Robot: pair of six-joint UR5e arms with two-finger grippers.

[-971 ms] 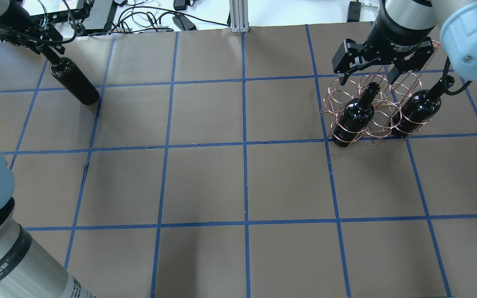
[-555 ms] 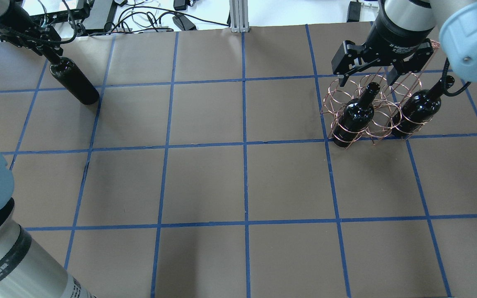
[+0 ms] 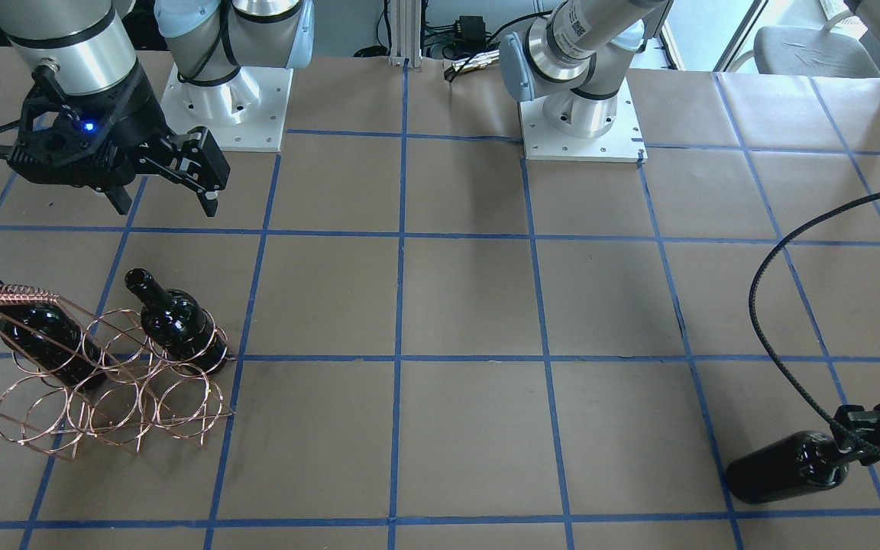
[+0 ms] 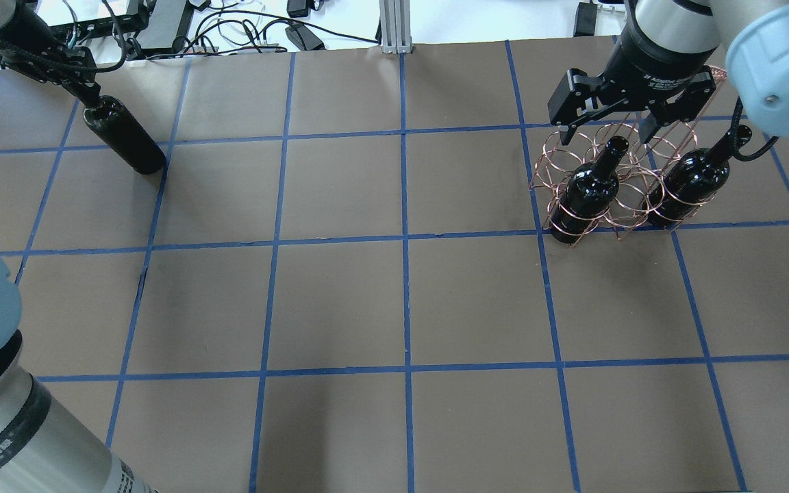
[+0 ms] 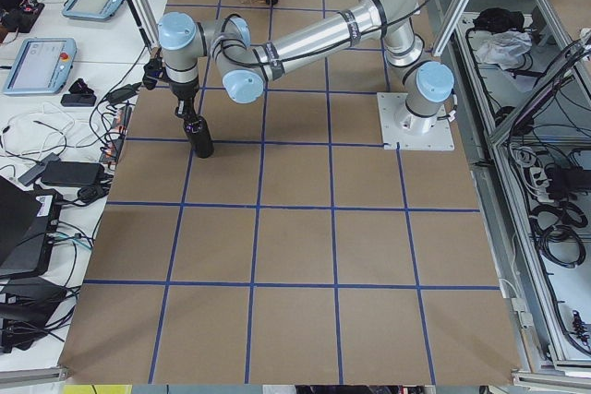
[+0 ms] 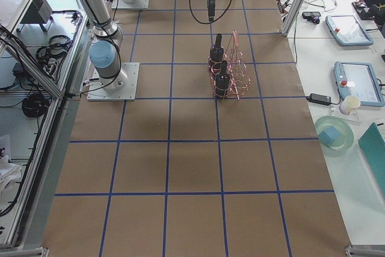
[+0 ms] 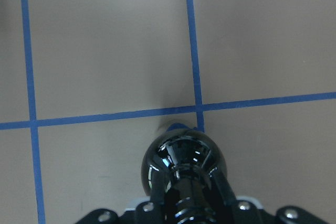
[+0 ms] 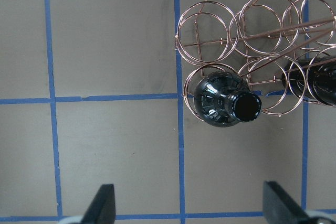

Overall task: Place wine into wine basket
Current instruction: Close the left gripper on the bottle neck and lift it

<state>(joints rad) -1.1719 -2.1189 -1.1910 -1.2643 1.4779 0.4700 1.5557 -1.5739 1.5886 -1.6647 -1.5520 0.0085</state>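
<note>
Noted one bottle [image 3: 180, 325] and a second bottle [image 3: 39, 336] standing in the wire basket [image 3: 12, 293], each in an end loop of the row nearest the robot. Recorded the right hand [image 3: 166, 205] above the basket's robot side, fingers spread wide, gripping nothing. Found a third bottle [image 4: 124, 137] well apart from the basket, at the opposite end of the table [image 4: 401, 308], neck pinched by the left hand [image 4: 83, 92].
</note>
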